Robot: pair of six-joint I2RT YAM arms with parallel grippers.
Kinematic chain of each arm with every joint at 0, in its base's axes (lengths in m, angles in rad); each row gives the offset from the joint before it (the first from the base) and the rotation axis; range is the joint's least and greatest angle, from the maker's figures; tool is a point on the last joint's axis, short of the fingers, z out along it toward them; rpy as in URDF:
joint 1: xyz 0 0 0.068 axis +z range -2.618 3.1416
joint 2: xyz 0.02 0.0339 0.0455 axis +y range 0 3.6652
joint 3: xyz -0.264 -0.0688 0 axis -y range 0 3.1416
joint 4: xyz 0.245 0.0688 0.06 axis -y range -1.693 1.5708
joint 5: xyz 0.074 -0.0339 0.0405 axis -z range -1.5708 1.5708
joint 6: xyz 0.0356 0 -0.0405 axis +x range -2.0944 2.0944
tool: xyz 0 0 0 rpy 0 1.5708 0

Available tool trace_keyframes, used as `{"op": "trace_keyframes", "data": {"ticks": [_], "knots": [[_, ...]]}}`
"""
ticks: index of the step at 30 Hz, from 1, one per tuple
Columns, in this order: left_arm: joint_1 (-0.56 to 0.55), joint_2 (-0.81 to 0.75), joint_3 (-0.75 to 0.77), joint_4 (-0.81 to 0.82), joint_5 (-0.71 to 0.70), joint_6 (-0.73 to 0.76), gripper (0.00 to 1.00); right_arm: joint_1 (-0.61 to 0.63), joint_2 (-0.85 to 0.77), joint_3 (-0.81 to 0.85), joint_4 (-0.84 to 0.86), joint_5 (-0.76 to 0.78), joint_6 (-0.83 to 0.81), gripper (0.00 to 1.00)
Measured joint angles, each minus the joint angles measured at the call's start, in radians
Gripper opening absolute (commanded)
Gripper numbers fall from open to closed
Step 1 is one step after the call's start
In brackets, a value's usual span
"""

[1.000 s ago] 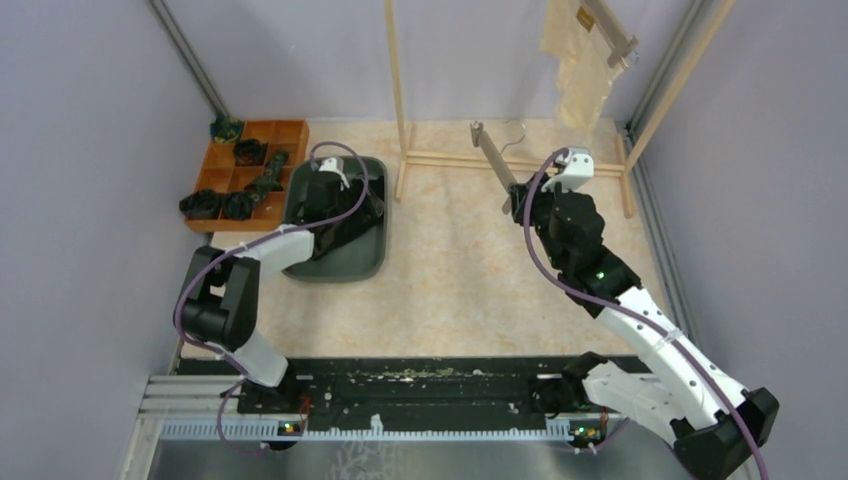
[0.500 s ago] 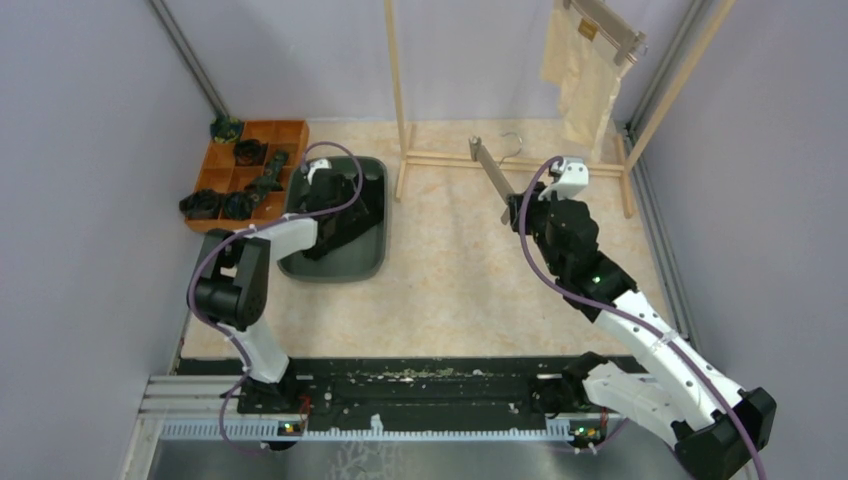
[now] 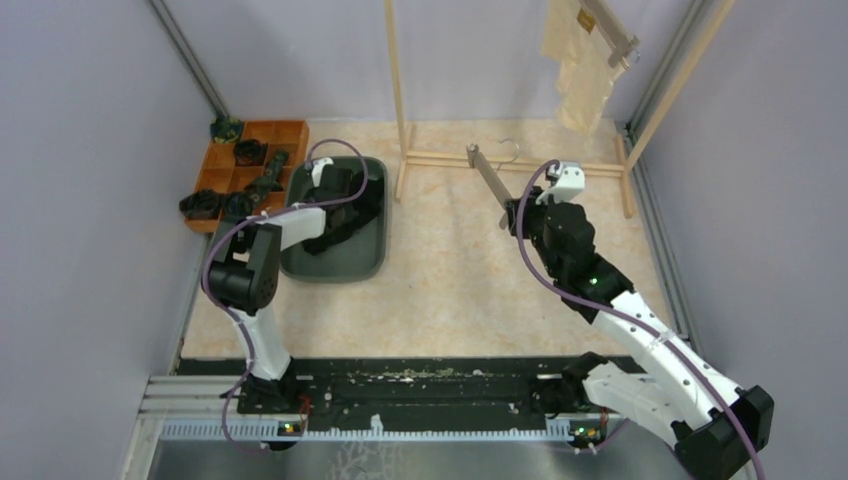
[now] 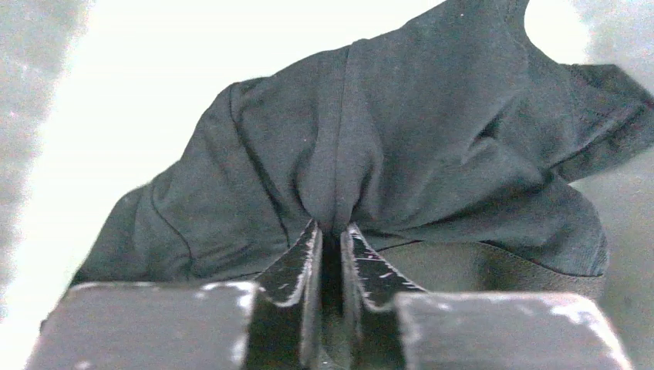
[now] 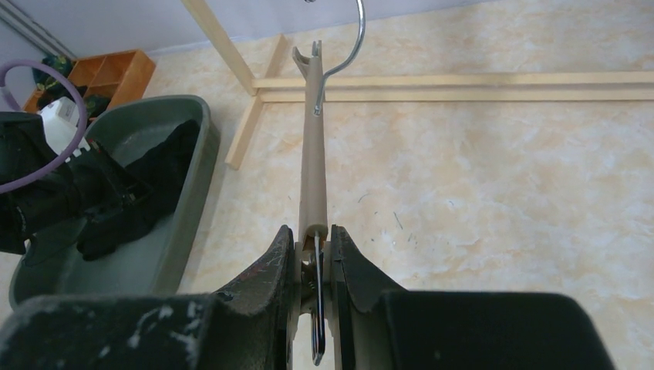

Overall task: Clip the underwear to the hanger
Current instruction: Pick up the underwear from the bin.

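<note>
**Top external view: left arm reaches deeper into the bin, hanger dips slightly**

Since a second ago the left arm's elbow has swung in toward the table. The left gripper [image 3: 345,192] has moved lower into the grey bin [image 3: 366,262]. The right arm has dipped slightly, carrying the hanger [image 3: 488,178] with it. The cream underwear [image 3: 580,75] hangs much where it did, clipped to a second hanger [image 3: 610,30] high on the wooden rack [image 3: 395,80].

In the left wrist view the left gripper [image 4: 332,230] is closed to a narrow slit, its tips pinching a raised seam fold of the black underwear [image 4: 416,139]. The garment lies bunched in the bin, with the seam running straight away from the fingers.

In the right wrist view the right gripper [image 5: 312,231] is clamped on the near end of the hanger [image 5: 312,177], where a metal clip shows between the fingers. The bar's long axis runs straight away from the claw. Seen from above, it slants from the gripper toward the far left, held above the table. Its wire hook curls toward the foot of the rack.

An orange tray [image 3: 290,130] of dark items sits at the far left, just beside the bin.
</note>
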Motion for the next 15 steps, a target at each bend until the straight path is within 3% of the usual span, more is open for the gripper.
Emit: {"op": "trace_keyframes", "data": {"ticks": [8, 15], "knots": [[-0.001, -0.035, 0.002, -0.031, -0.006, 0.005, 0.0, 0.0, 0.0, -0.014, -0.001, -0.003, 0.006, 0.0], [-0.005, -0.399, -0.022, -0.061, 0.087, 0.039, 0.0, 0.0, -0.008, -0.031, 0.001, -0.004, 0.009, 0.0]]}}
